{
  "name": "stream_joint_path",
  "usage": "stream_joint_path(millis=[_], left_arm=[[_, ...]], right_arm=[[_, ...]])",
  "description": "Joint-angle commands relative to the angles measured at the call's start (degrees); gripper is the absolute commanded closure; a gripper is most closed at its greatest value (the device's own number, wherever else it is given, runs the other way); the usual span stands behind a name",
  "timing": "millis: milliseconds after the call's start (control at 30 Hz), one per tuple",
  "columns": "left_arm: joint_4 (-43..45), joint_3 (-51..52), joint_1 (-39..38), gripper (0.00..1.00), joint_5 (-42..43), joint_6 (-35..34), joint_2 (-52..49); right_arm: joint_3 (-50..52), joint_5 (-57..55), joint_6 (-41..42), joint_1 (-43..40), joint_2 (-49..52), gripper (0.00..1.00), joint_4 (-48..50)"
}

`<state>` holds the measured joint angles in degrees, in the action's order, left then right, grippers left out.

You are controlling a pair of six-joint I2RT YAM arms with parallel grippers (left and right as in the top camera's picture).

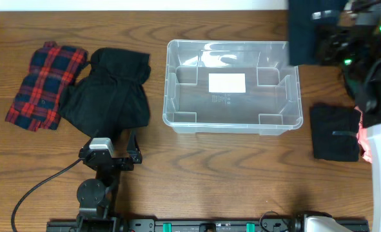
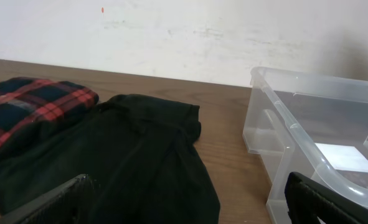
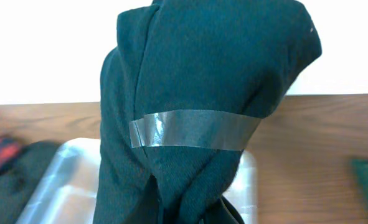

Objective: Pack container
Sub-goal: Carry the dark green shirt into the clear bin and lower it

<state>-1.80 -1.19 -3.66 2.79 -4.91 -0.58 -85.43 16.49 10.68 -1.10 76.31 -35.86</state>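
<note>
The clear plastic container (image 1: pixel 234 125) sits upright in the middle of the wooden table (image 1: pixel 229 174), its open top facing the overhead camera and a white label (image 1: pixel 227 82) showing on its base.

The right gripper (image 3: pixel 193 214) is clamped tight on a dark teal garment (image 3: pixel 208 74), rolled into a bundle and bound with a band of clear tape (image 3: pixel 193 130). In the overhead view the bundle is raised at the container's far right corner, overlapping the rim there (how high it is above the rim cannot be judged). From the right wrist camera the container lies below and behind the cloth.

The left gripper (image 1: pixel 111 147) holds nothing, and its fingers (image 2: pixel 53 202) are spread wide. It hovers at the near edge of a crumpled black garment (image 1: pixel 109 90) lying to the left of the container. A red and navy plaid garment (image 1: pixel 45 87) lies further left, touching the black one.

Another dark folded garment (image 1: pixel 335 132) rests on the table to the right of the container, just apart from it
</note>
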Motion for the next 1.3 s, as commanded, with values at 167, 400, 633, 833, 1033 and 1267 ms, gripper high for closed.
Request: stream_joint_path(millis=[167, 400, 633, 833, 1033, 1267], left_arm=[[-2.1, 1.0, -0.3, 0.02, -0.9, -0.1, 0.4], [-2.1, 1.0, -0.3, 0.02, -0.9, -0.1, 0.4], [-2.1, 1.0, -0.3, 0.02, -0.9, -0.1, 0.4], [-2.1, 1.0, -0.3, 0.02, -0.9, -0.1, 0.4], [-2.1, 1.0, -0.3, 0.02, -0.9, -0.1, 0.4], [-2.1, 1.0, -0.3, 0.02, -0.9, -0.1, 0.4]], right_arm=[[0.5, -4.7, 11.9, 16.4, 6.2, 0.99, -0.9], [0.5, -11.7, 21.7, 26.3, 16.4, 0.99, -0.2], [0.5, -12.5, 23.3, 31.2, 24.9, 0.99, 4.3], [0.5, -12.6, 24.7, 33.4, 31.4, 0.99, 6.8], [0.5, -13.7, 24.6, 33.7, 36.4, 0.99, 9.3], [0.5, -13.7, 24.3, 33.8, 39.7, 0.99, 10.6]])
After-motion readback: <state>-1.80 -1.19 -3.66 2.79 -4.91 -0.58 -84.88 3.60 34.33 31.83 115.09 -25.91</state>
